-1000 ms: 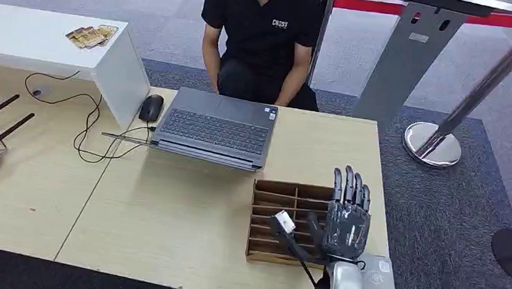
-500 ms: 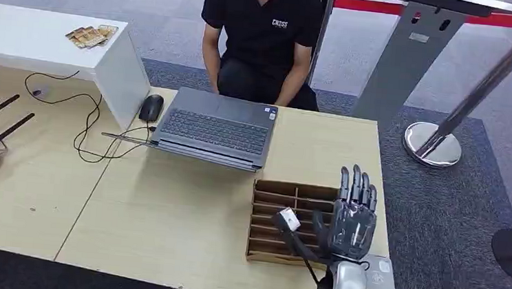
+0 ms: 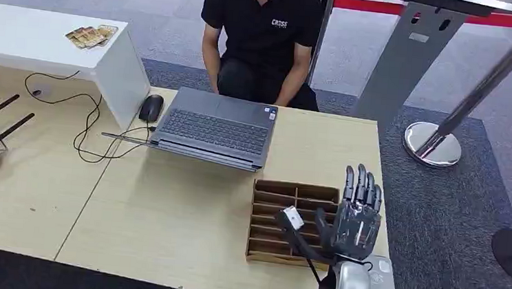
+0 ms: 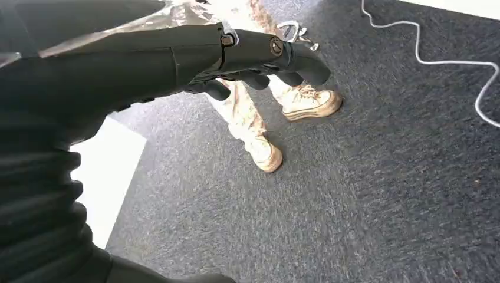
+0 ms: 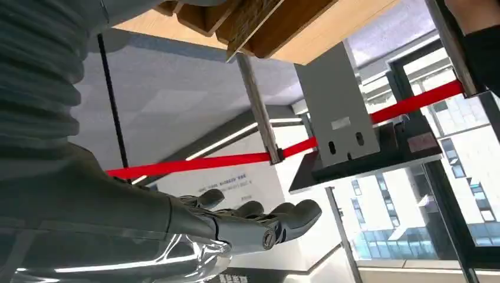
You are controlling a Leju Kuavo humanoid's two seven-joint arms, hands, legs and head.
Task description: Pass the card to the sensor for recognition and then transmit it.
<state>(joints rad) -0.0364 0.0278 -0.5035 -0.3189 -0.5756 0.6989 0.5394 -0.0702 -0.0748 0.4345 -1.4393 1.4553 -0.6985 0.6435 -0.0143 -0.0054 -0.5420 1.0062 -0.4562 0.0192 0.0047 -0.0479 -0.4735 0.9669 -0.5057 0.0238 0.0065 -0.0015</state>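
Observation:
My right hand is raised over the right end of a slotted wooden card rack, fingers straight and spread, holding nothing; its fingers are likewise bare in the right wrist view. A grey card sensor lies on the table's near right corner, partly behind my wrist. I cannot make out a card in the rack. A small stack of tan cards lies on the white shelf at far left. My left hand hangs over the carpet, fingers loosely extended and holding nothing.
A person sits behind the table at an open laptop, with a mouse and cables to its left. A stanchion base and red belt stand at back right. A person's shoes are on the carpet near my left hand.
My right hand has drifted slightly to the right over the rack, still holding nothing. Everything else has stayed in place.

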